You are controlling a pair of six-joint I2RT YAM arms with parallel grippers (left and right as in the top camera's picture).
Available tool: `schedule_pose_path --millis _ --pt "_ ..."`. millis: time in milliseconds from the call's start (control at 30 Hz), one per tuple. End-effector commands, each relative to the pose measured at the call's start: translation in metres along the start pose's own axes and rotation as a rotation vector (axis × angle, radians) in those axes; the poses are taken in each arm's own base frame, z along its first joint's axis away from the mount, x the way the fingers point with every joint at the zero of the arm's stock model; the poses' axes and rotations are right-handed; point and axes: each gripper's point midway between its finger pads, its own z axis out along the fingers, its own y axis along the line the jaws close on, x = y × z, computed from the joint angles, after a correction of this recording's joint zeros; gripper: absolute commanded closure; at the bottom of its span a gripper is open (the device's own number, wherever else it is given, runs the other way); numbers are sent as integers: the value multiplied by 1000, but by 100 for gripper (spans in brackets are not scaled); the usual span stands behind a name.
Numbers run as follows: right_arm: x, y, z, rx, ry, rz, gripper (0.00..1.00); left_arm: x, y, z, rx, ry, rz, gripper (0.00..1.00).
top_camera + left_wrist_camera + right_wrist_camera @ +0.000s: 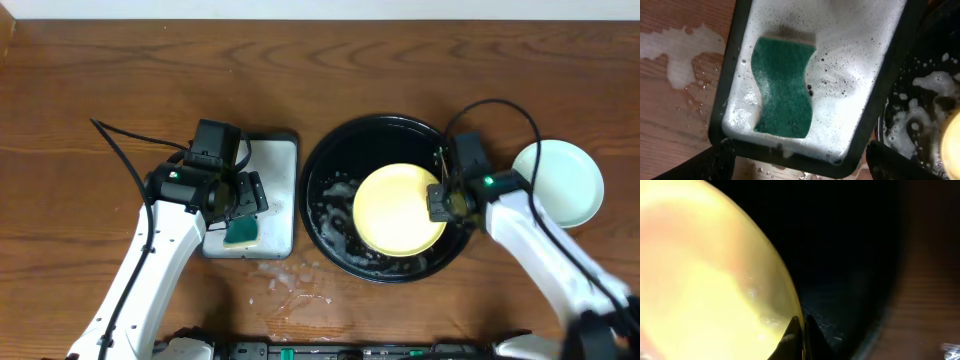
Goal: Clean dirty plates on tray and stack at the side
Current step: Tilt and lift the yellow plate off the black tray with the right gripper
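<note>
Yellow plate (398,210) sits in the black tray (325,160), off-centre toward the right rim, with suds on the tray floor to its left. No sauce visible on it from overhead. Right gripper (802,337) is clenched tight at the plate's right edge; the wrist view doesn't show whether the rim is actually between the fingers or just beside them. Mint-green plate (560,182) is on the table right of the tray; can't tell if it's one or two stacked. Left gripper (800,152) hangs spread wide over the green sponge (784,87) in the foamy grey tray (732,75), holding nothing. Read: scrubbing looks done, transfer of the last plate in hand. Next move needs a confirmed rim pinch, a lift clear of the tray rim, then a centred set-down on the mint one. Wet plate could slip.
</note>
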Motion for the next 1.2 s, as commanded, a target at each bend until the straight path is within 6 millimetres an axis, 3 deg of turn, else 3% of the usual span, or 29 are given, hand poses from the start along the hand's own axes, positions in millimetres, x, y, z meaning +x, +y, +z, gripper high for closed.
schedule_pose_path --millis 0,200,633,867,1167 --pt "-30 -14 -53 193 -226 -49 99 -2 1 -1 -4 -5 -2 16" --pt "-42 -6 -109 390 -456 -152 99 -2 1 -1 -4 -5 -3 16" --pt "-33 50 -183 640 -778 -424 99 -2 1 -1 -4 -5 -2 16" --pt "-24 70 -201 671 -852 -520 99 -2 1 -1 -4 -5 -2 16" --pt "-22 73 -202 665 -857 -535 99 -2 1 -1 -4 -5 -2 16"
